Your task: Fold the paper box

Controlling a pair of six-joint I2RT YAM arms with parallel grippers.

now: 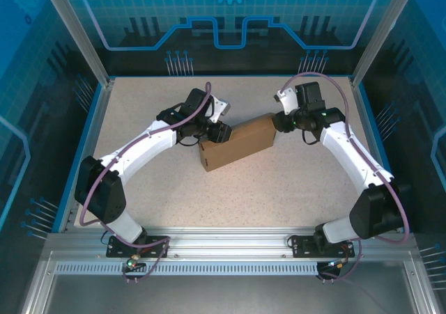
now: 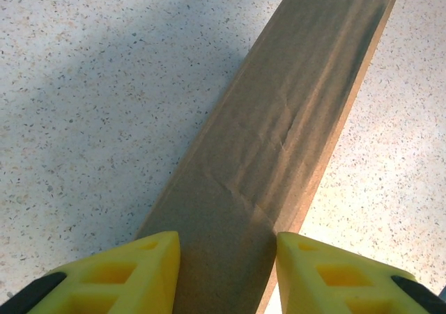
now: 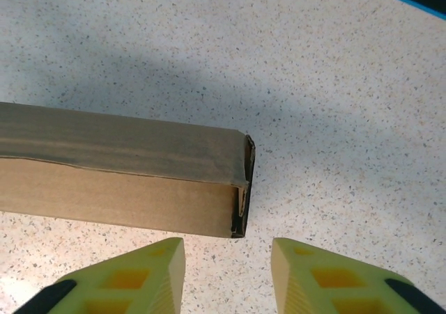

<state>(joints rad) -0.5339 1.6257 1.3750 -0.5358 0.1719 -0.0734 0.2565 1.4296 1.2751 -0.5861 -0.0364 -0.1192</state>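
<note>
Overhead looks down; wrist cameras (close) share paper box (image 1: 237, 143).

Top view: bright, even overhead light, with the speckled off-white tabletop (image 1: 279, 182) sharp to the edges. Left wrist view: a broad soft shadow dims the tabletop from 9 to 12 o'clock. Glare whitens it at 4 o'clock, and raking light picks out creases on the plain brown cardboard box (image 2: 279, 140). Right wrist view: a soft grey shadow lies at 10 o'clock.
</note>
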